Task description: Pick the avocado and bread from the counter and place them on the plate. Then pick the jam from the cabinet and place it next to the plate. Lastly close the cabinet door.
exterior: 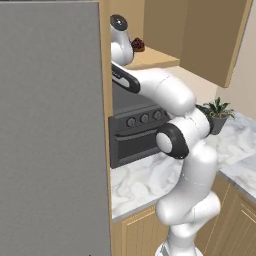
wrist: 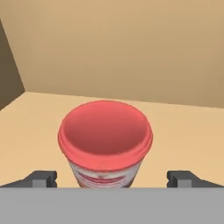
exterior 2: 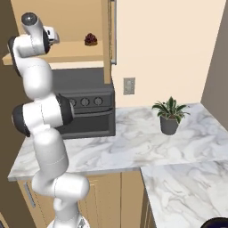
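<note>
**Reaching for the jam on the cabinet shelf**

The step in hand appears to be the jam pick. The white arm is raised into the tall light tan wooden cabinet (exterior 2: 62,26), and its gripper (wrist: 112,179) faces the jam (wrist: 105,142), which in the hand view is a squat jar with a wide red lid and a red-and-white label. From the base cameras the jar is hidden; the small dark maroon lump (exterior 2: 91,39) is another thing, standing on the plain wooden shelf (exterior 2: 67,55), above the dark grey oven (exterior 2: 84,109). The two dark fingertips (wrist: 41,178) stand wide apart, one on each side of the jar and clear of it; nothing is held.

The next move likely calls for a short advance so the jar sits squarely between the fingers, then a firm close on its body below the lid, and a careful withdrawal past the open panelled cabinet door (exterior: 215,40). The white marble table (exterior 2: 178,147) below carries a small potted plant (exterior 2: 169,116).
</note>
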You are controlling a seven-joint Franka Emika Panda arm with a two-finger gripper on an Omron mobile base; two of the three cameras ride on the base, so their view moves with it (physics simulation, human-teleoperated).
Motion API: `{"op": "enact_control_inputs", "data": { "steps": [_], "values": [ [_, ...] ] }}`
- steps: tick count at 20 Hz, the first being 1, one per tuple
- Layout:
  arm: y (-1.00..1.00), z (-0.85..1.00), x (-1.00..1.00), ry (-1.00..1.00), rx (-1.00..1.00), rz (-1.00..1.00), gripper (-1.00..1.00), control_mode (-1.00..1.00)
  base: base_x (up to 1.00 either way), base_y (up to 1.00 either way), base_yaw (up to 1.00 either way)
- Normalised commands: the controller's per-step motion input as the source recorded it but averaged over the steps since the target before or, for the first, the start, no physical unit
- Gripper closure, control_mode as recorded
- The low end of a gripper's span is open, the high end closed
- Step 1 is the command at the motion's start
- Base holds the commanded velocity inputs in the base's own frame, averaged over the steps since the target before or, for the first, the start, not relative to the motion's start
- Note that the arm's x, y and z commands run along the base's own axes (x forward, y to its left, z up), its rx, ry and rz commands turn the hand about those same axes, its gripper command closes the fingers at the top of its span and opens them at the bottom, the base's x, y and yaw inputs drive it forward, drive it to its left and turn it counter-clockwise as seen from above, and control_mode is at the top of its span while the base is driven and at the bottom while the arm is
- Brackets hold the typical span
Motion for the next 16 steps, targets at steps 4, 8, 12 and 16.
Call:
{"op": "enact_control_inputs", "data": {
  "steps": [4, 8, 12, 16],
  "values": [
    [0.0, 0.01, 0.04, 0.02, 0.02, -0.01, -1.0, -1.0, 0.0, 0.0, 0.0],
    [-0.1, -0.37, -0.23, -0.04, 0.08, 0.05, -1.0, -1.0, 0.0, 0.0, 0.0],
    [-0.03, -0.24, 0.0, 0.0, 0.14, 0.02, -1.0, -1.0, 0.0, 0.0, 0.0],
    [0.0, -0.29, 0.11, -0.07, 0.1, 0.02, -1.0, -1.0, 0.0, 0.0, 0.0]
  ]
}}
